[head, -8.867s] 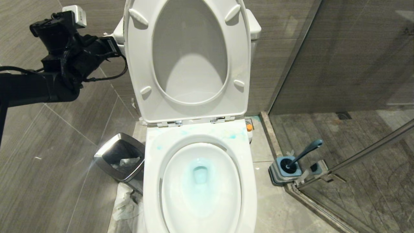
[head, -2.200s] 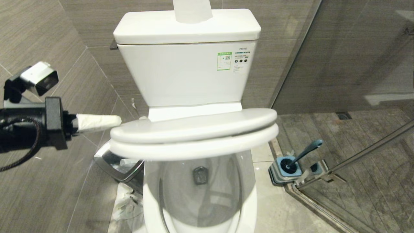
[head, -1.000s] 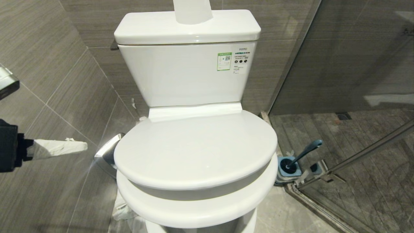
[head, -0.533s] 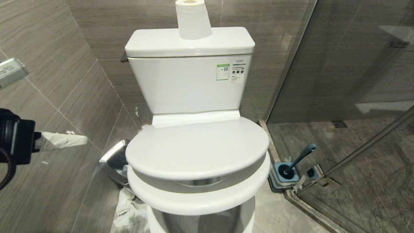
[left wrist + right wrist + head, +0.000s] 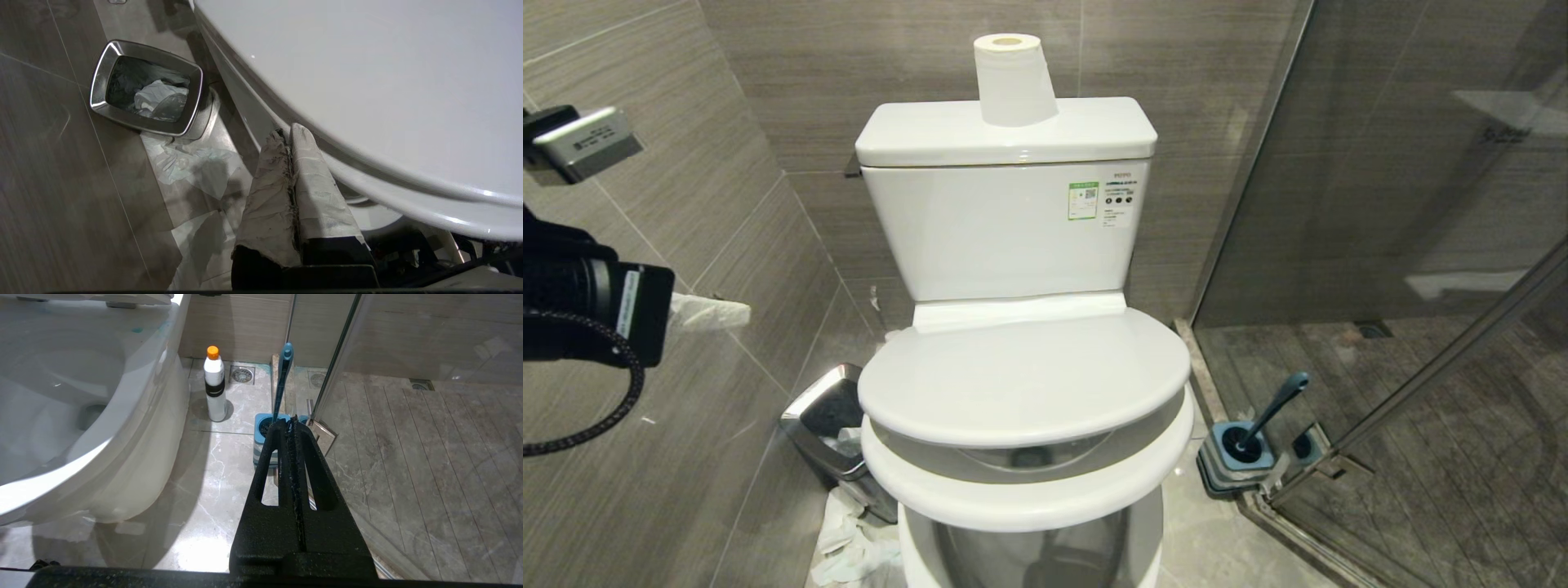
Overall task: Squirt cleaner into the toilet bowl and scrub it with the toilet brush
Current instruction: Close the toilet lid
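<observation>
The toilet bowl [image 5: 1147, 535] stands in the middle, with its white lid [image 5: 1021, 376] and seat [image 5: 1029, 498] lowered over it and a narrow gap between the two. My left gripper [image 5: 737, 311] hovers left of the toilet, its paper-wrapped fingers [image 5: 267, 183] pressed shut on nothing beside the lid's edge [image 5: 388, 81]. The toilet brush [image 5: 1272, 411] stands in its blue holder [image 5: 1241, 453] on the floor to the right. In the right wrist view the cleaner [image 5: 215, 386] stands upright between the bowl [image 5: 122, 416] and the brush [image 5: 283, 379]. My right gripper [image 5: 290, 422] is shut and empty, low near the holder [image 5: 261, 424].
A steel-rimmed bin [image 5: 829, 425] with crumpled paper sits left of the toilet, with loose paper [image 5: 849, 539] on the floor in front of it. A paper roll [image 5: 1011, 77] stands on the tank. A glass shower door [image 5: 1421, 245] closes off the right side.
The whole view has shifted, so the tank and paper roll sit lower in the picture. The lid and seat have settled lower over the bowl. My left gripper has drawn back and higher, still shut.
</observation>
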